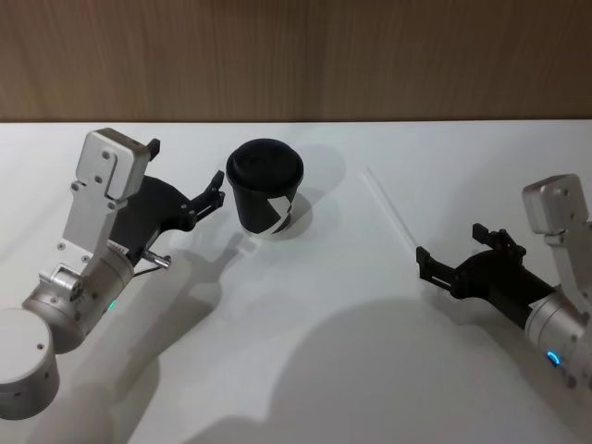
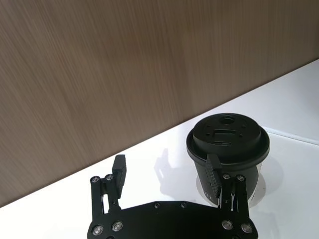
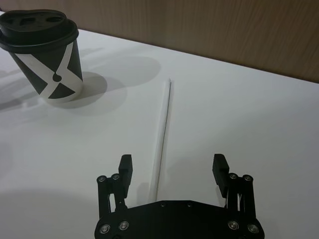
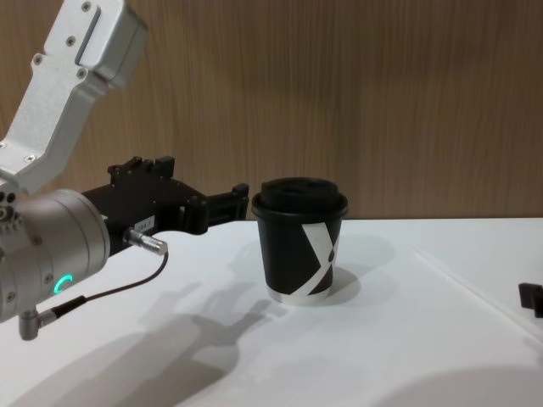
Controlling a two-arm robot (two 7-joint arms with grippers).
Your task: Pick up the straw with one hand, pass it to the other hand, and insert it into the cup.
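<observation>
Right gripper [image 3: 172, 164], released, straddles the flat straw [image 3: 162, 134] at its near end; its length points away toward the wall [image 3: 224, 30]. Left gripper [image 1: 188, 168], also released, sits beside the cup [image 1: 268, 190].

Black left end effector [image 1: 185, 168], black right end effector [image 1: 453, 245], silver wrists [image 1: 83, 296], thin cable [image 4: 110, 292]

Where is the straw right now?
In the head view, the straw lies flat on the table at the robot's right, between the cup and the open right gripper.
</observation>
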